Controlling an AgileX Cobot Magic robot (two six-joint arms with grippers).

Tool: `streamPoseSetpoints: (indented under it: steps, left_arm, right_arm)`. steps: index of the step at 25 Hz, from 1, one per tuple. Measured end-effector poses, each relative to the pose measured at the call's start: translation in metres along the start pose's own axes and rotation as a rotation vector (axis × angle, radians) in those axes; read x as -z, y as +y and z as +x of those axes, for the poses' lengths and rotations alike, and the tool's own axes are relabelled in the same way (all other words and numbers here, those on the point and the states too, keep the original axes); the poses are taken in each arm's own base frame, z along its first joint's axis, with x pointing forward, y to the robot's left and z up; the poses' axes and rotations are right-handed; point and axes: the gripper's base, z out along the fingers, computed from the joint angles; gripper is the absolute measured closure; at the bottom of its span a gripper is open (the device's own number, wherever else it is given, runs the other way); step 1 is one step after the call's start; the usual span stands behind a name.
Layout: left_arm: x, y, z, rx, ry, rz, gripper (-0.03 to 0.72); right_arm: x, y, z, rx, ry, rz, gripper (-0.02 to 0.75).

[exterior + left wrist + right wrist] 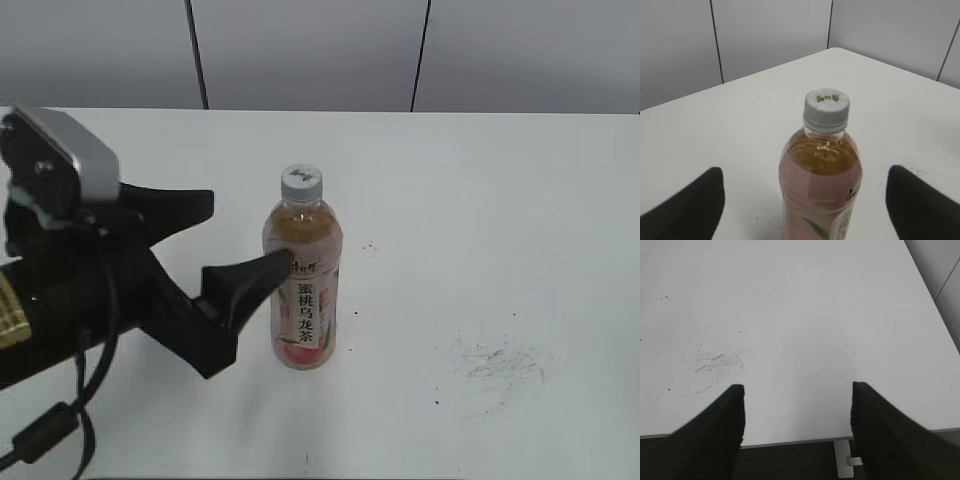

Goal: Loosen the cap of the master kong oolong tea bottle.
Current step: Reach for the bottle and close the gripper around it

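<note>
The master kong oolong tea bottle (303,290) stands upright on the white table, amber tea inside, pink label with a white strip of characters. Its light-grey ribbed cap (301,184) is on the neck. In the left wrist view the bottle (820,185) and cap (826,110) stand between the jaws. My left gripper (225,235) is open, one finger beyond the bottle's left side and one touching or just short of its near left side; in its own view (805,195) the fingers stand well clear of the bottle. My right gripper (796,407) is open and empty over the table's near edge.
The white table (480,200) has a patch of dark scuff marks (500,362) at front right, also in the right wrist view (715,365). Grey wall panels stand behind. The table's front edge (790,442) and a leg bracket show below the right gripper.
</note>
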Motion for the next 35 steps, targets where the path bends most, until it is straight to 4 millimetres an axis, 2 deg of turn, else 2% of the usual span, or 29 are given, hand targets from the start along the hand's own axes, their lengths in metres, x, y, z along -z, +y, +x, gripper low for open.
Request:
streamPoseSetpoints:
  steps: [8, 12, 14, 23, 31, 35]
  left_arm:
    - [-0.032, -0.008, 0.030, -0.003, -0.134, 0.106, 0.101]
    - [-0.046, -0.008, 0.059, 0.013, -0.049, 0.107, 0.101]
    - [-0.051, -0.008, 0.066, 0.016, -0.027, 0.107, 0.101]
    - [-0.066, -0.005, 0.054, 0.024, -0.091, 0.081, 0.101]
    - [-0.088, -0.003, 0.052, 0.022, -0.124, 0.077, 0.101]
    - [-0.090, -0.003, 0.050, 0.023, -0.131, 0.068, 0.153]
  right_arm:
    - [0.000, 0.000, 0.000, 0.000, 0.000, 0.000, 0.237]
    - [0.000, 0.000, 0.000, 0.000, 0.000, 0.000, 0.237]
    - [0.000, 0.000, 0.000, 0.000, 0.000, 0.000, 0.237]
    - [0.000, 0.000, 0.000, 0.000, 0.002, 0.000, 0.237]
    - [0.000, 0.000, 0.000, 0.000, 0.002, 0.000, 0.237]
    - [0.000, 0.000, 0.000, 0.000, 0.002, 0.000, 0.237]
